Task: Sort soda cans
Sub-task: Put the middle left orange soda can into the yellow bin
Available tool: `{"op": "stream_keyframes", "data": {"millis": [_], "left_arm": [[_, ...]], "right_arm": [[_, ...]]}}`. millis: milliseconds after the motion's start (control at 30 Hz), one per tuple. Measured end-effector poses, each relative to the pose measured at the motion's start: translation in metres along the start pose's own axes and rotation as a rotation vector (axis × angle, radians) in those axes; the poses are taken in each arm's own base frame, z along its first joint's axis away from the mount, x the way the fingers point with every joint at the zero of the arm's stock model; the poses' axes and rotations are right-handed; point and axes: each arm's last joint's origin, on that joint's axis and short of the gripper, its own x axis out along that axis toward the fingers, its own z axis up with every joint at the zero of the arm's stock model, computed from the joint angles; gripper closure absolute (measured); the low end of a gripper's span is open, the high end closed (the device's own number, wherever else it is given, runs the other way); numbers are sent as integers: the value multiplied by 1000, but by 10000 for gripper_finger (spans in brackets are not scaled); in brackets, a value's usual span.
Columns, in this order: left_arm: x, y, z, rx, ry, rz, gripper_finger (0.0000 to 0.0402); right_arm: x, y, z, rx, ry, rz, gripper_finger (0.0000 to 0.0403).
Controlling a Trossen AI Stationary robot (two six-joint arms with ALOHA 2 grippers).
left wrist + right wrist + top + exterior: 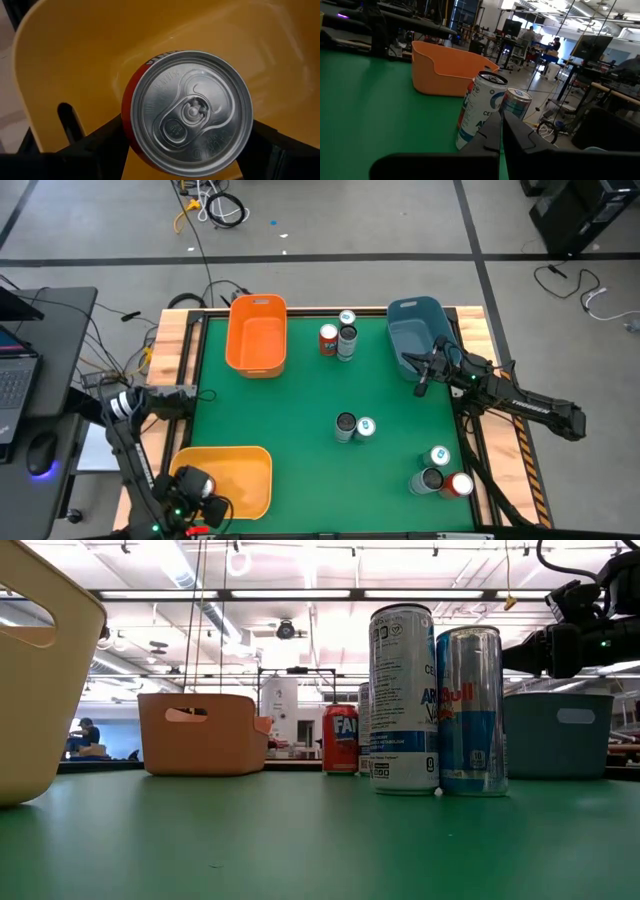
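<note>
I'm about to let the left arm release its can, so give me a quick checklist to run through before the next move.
1. Left gripper holds the red can, fingers on both sides: ok.
2. Can is over the yellow bin, bin wall around it: ok.
3. Can upright, silver top facing the wrist camera: ok.
4. Whether the can's base rests on the bin floor: cannot tell.
5. Right gripper shut, empty, beside the blue bin, away from the yellow bin: ok.
6. Other cans sorted: not ok, eight stand on the green table.
</note>
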Motion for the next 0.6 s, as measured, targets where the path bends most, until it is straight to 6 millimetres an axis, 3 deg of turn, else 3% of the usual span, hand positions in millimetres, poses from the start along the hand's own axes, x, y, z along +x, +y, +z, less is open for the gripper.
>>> {"op": "stream_keyframes", "data": {"millis": [367, 600], "left_arm": [[16, -2, -8, 27, 14, -37, 110], [21, 1, -8, 43, 39, 5, 47]], "right_arm": [[0, 0, 0, 0, 0, 0, 396], [0, 0, 0, 0, 0, 0, 396]]}}
